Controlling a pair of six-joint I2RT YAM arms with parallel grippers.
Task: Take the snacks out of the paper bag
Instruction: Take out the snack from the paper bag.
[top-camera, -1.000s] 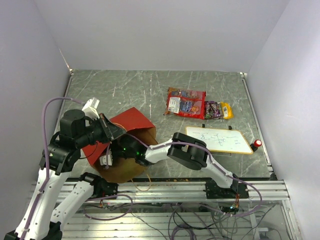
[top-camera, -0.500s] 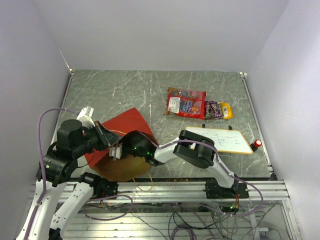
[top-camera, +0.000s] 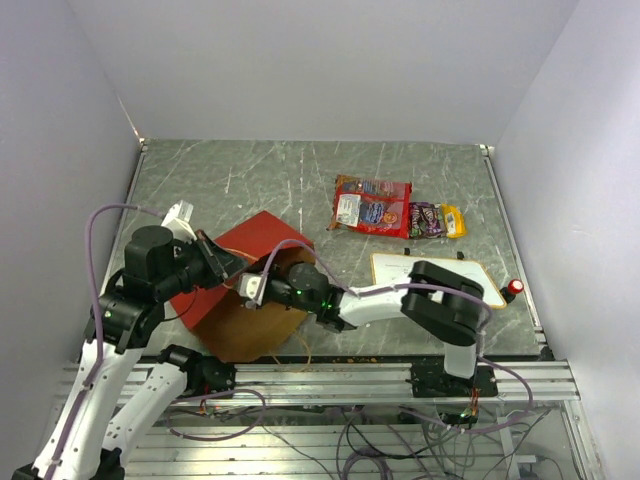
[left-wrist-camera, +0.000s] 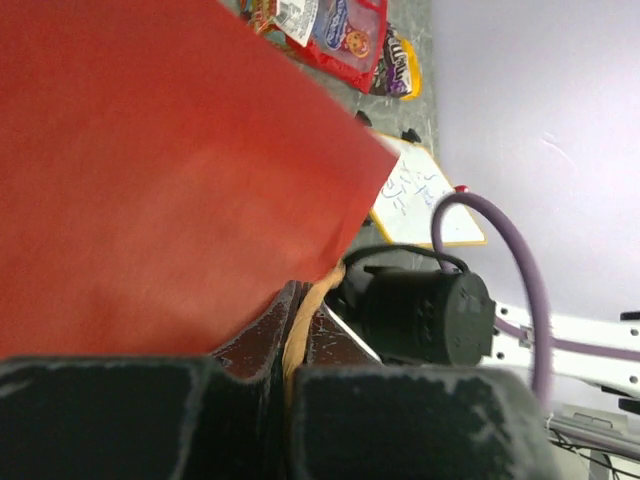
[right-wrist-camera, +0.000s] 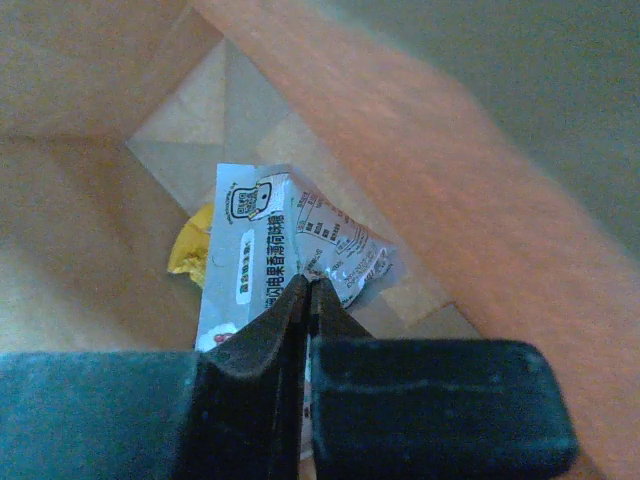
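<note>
The paper bag (top-camera: 236, 262) lies tipped at the near left, red outside with its brown mouth (top-camera: 250, 328) facing the near edge. My left gripper (top-camera: 221, 264) is shut on the bag's twisted handle (left-wrist-camera: 300, 315) and holds that edge up. Reaching into the mouth, my right gripper (right-wrist-camera: 308, 284) is shut on a pale blue-white packet (right-wrist-camera: 262, 255) lying on the bag's brown inside (right-wrist-camera: 80, 200). A yellow packet (right-wrist-camera: 190, 250) pokes out beneath it. On the table lie a large red snack bag (top-camera: 372, 205), a purple-brown packet (top-camera: 425, 220) and a yellow one (top-camera: 454, 221).
A wood-framed white board (top-camera: 440, 279) lies right of the bag, under my right arm's elbow (top-camera: 445, 300). A small red knob (top-camera: 514, 288) sits at its right end. The grey walls close in the far and side edges of the marbled table (top-camera: 260, 180).
My right jaws have closed on the pale packet inside the bag. The right wrist has shifted slightly rightward, and the bag's red side is still held up by the left arm.
</note>
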